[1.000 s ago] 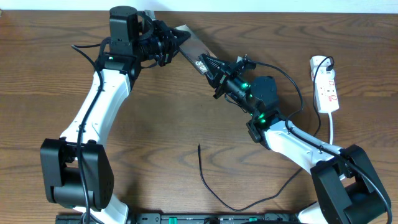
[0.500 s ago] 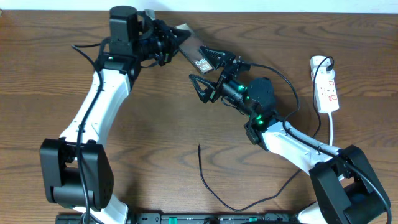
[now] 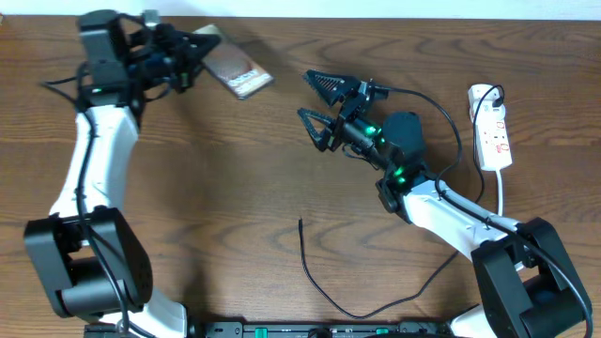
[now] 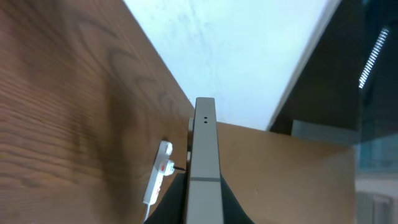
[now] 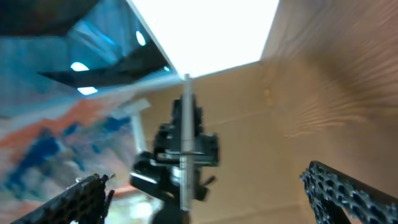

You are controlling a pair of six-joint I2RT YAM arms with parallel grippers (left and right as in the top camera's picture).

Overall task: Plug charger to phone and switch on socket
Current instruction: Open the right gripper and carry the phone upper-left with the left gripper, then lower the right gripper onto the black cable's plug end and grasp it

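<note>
The phone [image 3: 237, 71], slim with a glossy brown back, is at the table's far left. My left gripper [image 3: 197, 49] is shut on its end. In the left wrist view the phone [image 4: 204, 149] shows edge-on between the dark jaws. My right gripper [image 3: 320, 101] stands open near the middle, well to the right of the phone and holding nothing. Its view shows the phone [image 5: 185, 134] edge-on ahead. The charger [image 3: 315, 277], a thin black cable, lies loose near the front with its tip [image 3: 300, 222] pointing away. The socket [image 3: 494, 133] lies at the far right.
The socket's white cord [image 3: 501, 199] runs toward the front beside the right arm. A black plug [image 3: 491, 95] sits at the socket's far end. The socket [image 4: 158, 181] also shows in the left wrist view. The table's back edge lies just behind the phone.
My right gripper opened and let go of the phone's end. The left arm then swung left with the phone, leaving a wide gap between the phone and the right gripper.
</note>
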